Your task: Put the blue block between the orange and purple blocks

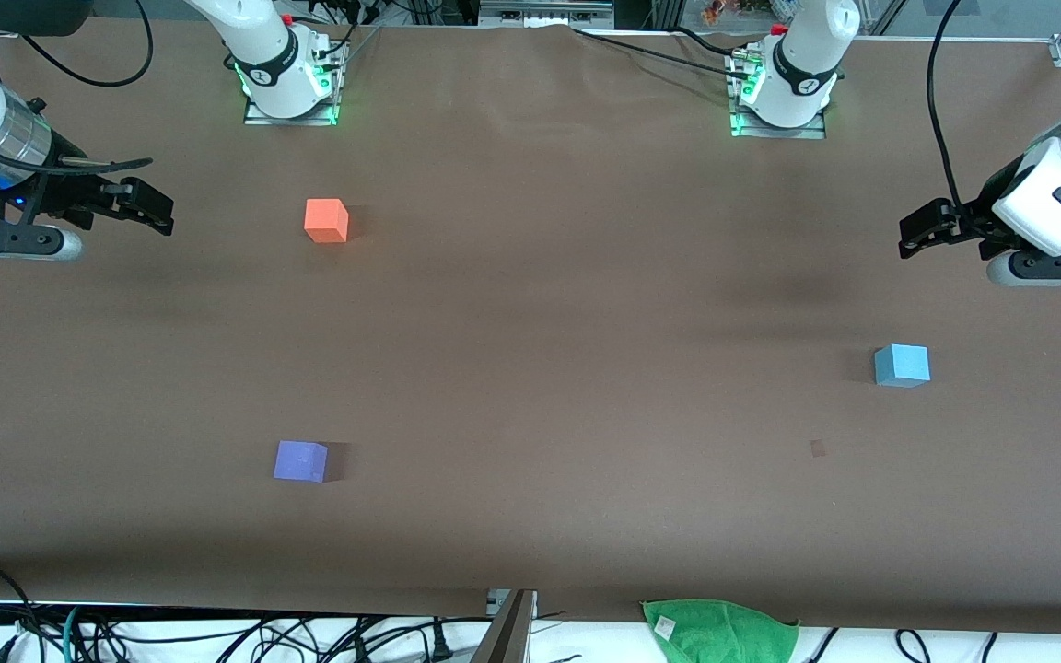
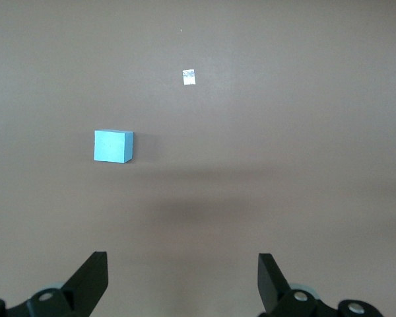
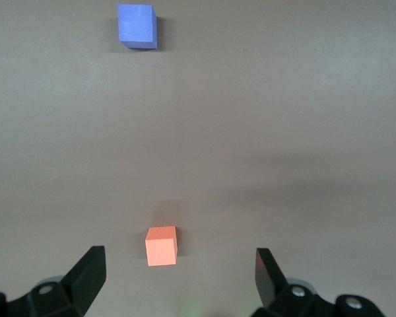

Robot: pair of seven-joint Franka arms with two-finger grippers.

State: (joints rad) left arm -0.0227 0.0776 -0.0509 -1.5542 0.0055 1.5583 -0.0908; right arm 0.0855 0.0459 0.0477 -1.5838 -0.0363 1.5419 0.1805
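Note:
The light sky-blue block (image 1: 902, 365) sits on the brown table toward the left arm's end; it also shows in the left wrist view (image 2: 113, 146). The orange block (image 1: 326, 221) sits toward the right arm's end, and the purple block (image 1: 300, 460) lies nearer the front camera than it. Both show in the right wrist view, orange (image 3: 161, 246) and purple (image 3: 137, 26). My left gripper (image 1: 919, 228) is open and empty, up in the air at the table's end. My right gripper (image 1: 151, 204) is open and empty at the other end.
A green cloth (image 1: 722, 631) lies at the table's front edge. A small pale tag (image 1: 818, 447) lies on the table near the blue block, also in the left wrist view (image 2: 189, 77). Cables hang along the front edge.

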